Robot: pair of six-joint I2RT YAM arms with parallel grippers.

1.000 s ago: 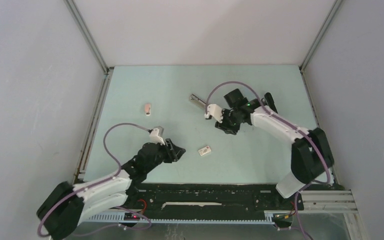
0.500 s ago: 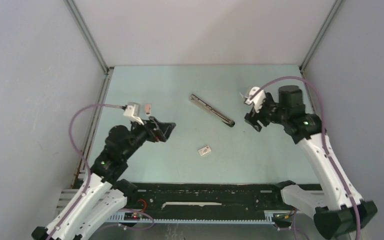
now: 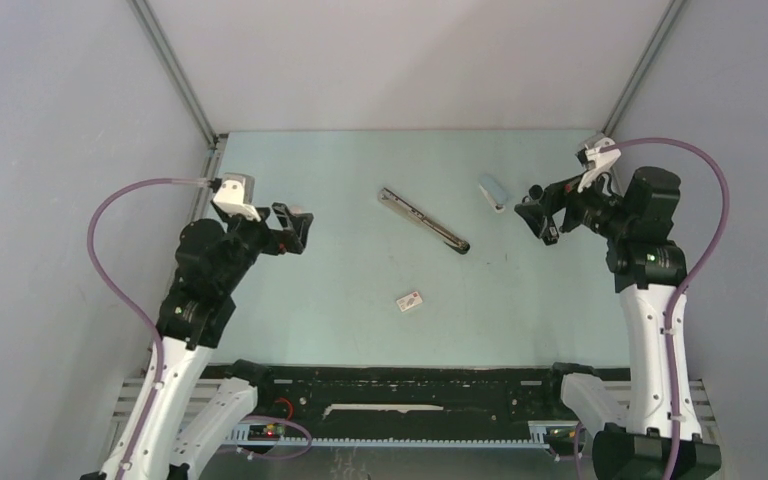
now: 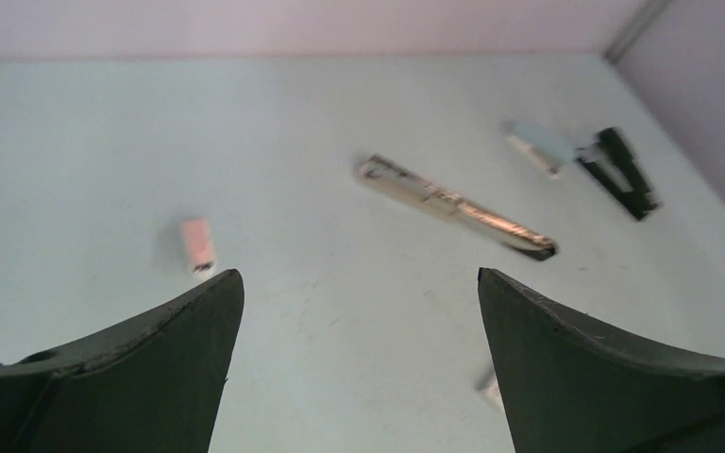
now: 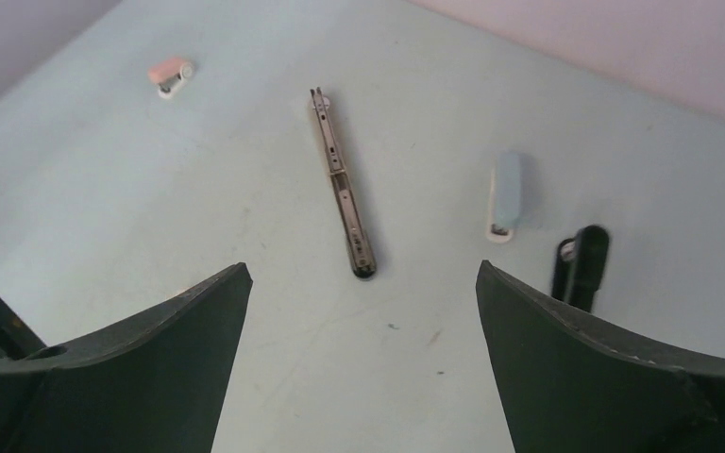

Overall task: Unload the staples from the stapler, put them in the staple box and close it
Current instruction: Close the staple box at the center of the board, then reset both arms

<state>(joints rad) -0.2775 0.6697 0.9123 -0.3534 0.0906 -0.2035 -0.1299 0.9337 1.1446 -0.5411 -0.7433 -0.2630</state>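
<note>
The stapler (image 3: 423, 222), long, slim and silver with a black end, lies flat and diagonal in the middle of the pale green mat; it also shows in the left wrist view (image 4: 453, 205) and the right wrist view (image 5: 343, 185). No staples can be made out; only tiny dark specks (image 5: 392, 327) lie past its black end. My left gripper (image 3: 293, 229) (image 4: 359, 276) hangs open and empty above the mat, left of the stapler. My right gripper (image 3: 542, 212) (image 5: 362, 267) hangs open and empty to the stapler's right. Neither touches anything.
A short light-blue stapler (image 3: 493, 192) (image 5: 506, 196) lies right of the long one, with an all-black stapler (image 5: 581, 264) (image 4: 621, 172) beside it. A pink-white piece (image 4: 197, 244) (image 5: 170, 73) lies at the left. A small whitish piece (image 3: 410, 300) lies nearer the front. Grey walls close three sides.
Both arms have lifted and swung outward, left arm leftward, right arm rightward off the stapler. Both grippers have opened. The stapler now lies uncovered.
</note>
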